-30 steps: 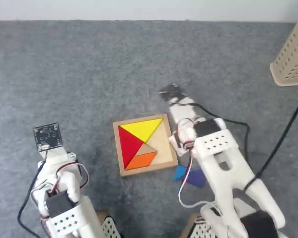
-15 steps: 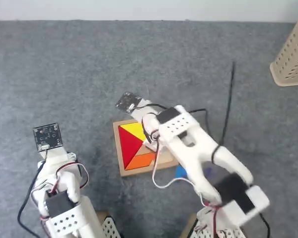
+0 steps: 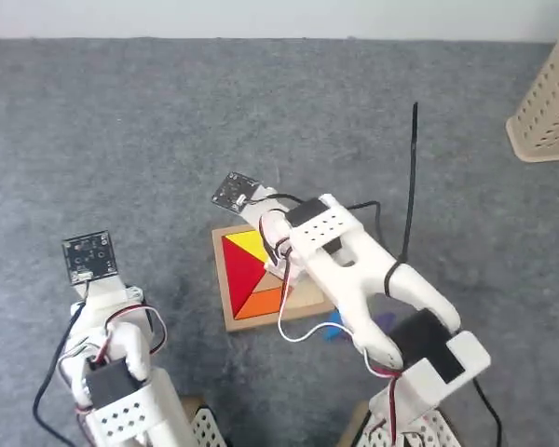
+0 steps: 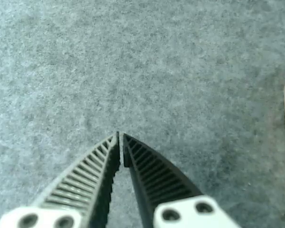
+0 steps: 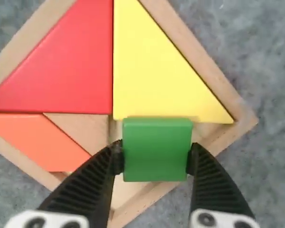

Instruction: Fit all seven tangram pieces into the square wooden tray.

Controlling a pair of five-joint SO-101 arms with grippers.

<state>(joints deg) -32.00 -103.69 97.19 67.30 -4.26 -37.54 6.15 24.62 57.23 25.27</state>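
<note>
Square wooden tray (image 3: 220, 279) — that is what sits near the middle of the grey tabletop (image 3: 168, 140), slightly askew and partly filled. A red triangle (image 3: 242, 270) lies in it, edge to edge with a yellow triangle (image 3: 250, 244), and an orange parallelogram (image 3: 265, 300) lies along the rim nearest the arms.

From the right wrist the same three show closer: red triangle (image 5: 61, 71), yellow triangle (image 5: 152, 71) and orange parallelogram (image 5: 33, 140), all flat inside the tray (image 5: 206, 71), with a plain wooden triangle between the orange and red ones.

The right arm (image 3: 354, 270) stretches out over the tray. The right gripper (image 5: 154, 150) has its jaws parted just as wide as a green square (image 5: 156, 149) and clamped on two opposite sides of it. The square hangs level over the bare wood, right at a short edge of the yellow triangle. I cannot tell whether it touches the tray floor.

A blue piece (image 3: 334, 327) lies on the tabletop just beside the tray's near corner, partly under the right arm.

The left arm (image 3: 112, 363) is folded back, well apart from the tray. The left gripper (image 4: 119, 137) points down at bare tabletop — its jaws nearly together, only a thin slit between them, and nothing in them.

A perforated beige container (image 3: 550, 102) stands at the far right edge.
</note>
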